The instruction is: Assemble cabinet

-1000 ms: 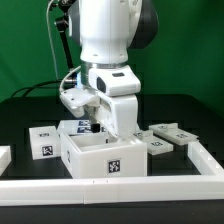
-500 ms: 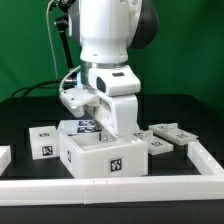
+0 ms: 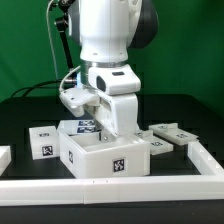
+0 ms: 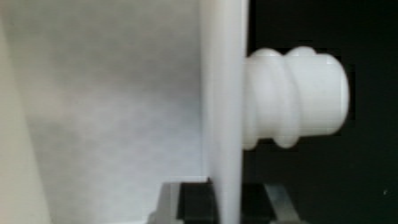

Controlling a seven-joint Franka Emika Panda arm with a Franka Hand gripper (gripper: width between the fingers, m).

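The cabinet's large white box frame (image 3: pixel 105 157) stands at the front of the table, with a square marker on its front face. My gripper (image 3: pixel 100 125) reaches down at the frame's rear wall, and one finger shows in front of that wall in the exterior view. In the wrist view my gripper (image 4: pixel 226 202) has a black finger (image 4: pixel 189 203) on each side of a thin white panel edge (image 4: pixel 224 90) and is shut on it. A ribbed white knob (image 4: pixel 302 96) sticks out from one side of the panel. Smaller white boxes with markers lie to the exterior view's left (image 3: pixel 42 141) and right (image 3: pixel 166 133).
A low white rail (image 3: pixel 110 186) runs along the front and continues up the exterior view's right side (image 3: pixel 206 156). Another small white part (image 3: pixel 156 146) lies just right of the frame. A tagged flat white piece (image 3: pixel 82 126) shows behind the frame. The robot's bulky white arm (image 3: pixel 108 40) rises above.
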